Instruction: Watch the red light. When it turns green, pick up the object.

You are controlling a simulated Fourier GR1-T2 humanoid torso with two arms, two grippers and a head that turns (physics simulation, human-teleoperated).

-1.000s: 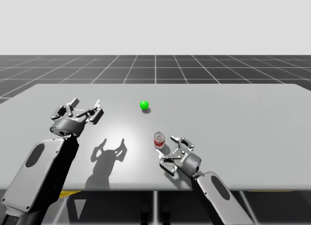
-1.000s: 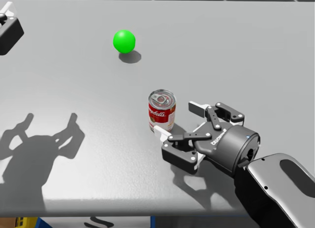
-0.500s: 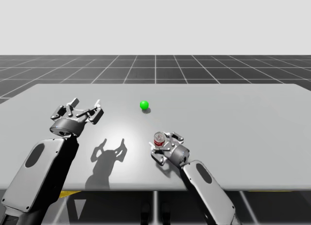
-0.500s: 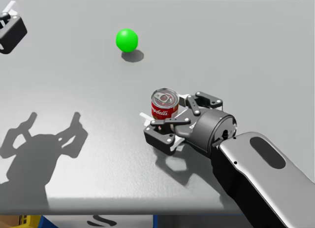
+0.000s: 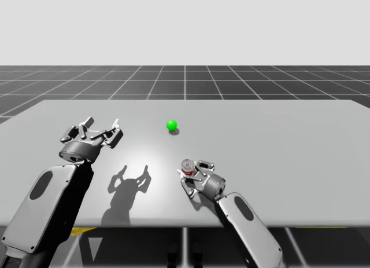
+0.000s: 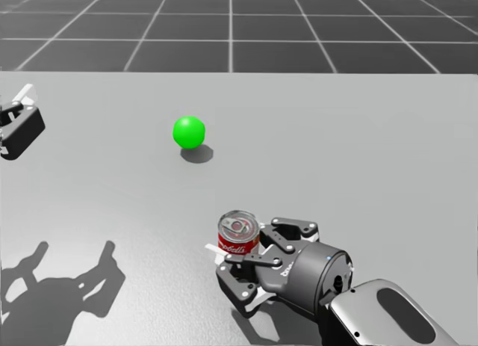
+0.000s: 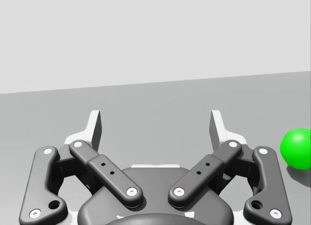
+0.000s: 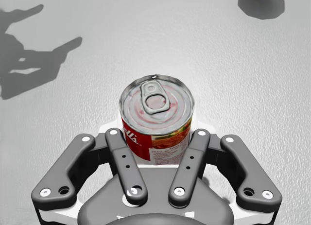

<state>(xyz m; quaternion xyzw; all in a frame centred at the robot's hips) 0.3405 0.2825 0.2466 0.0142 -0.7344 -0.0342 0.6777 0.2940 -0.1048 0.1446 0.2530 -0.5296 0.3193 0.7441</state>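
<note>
The light is a green ball [image 5: 171,125] [image 6: 189,131] resting on the grey table [image 5: 277,140]. Nearer to me is a red can with a silver pull-tab lid [image 5: 187,166] [image 6: 239,232] [image 8: 156,118]. My right gripper [image 5: 191,172] [image 6: 243,243] [image 8: 155,137] is shut on it, one finger pressed against each side, low over the table. I cannot tell whether the can's base touches the surface. My left gripper [image 5: 102,124] [image 7: 155,123] hovers open over the table's left part, holding nothing, and the green ball [image 7: 297,148] lies off to its right.
The shadow of my left arm [image 5: 128,180] falls on the table between the two arms. The table's front edge [image 5: 173,226] runs just behind my right wrist. Beyond the table is a dark tiled floor [image 5: 185,83].
My right gripper slid forward around the can and shut on it. My head has turned upward, so the far floor now shows. The left arm has not moved.
</note>
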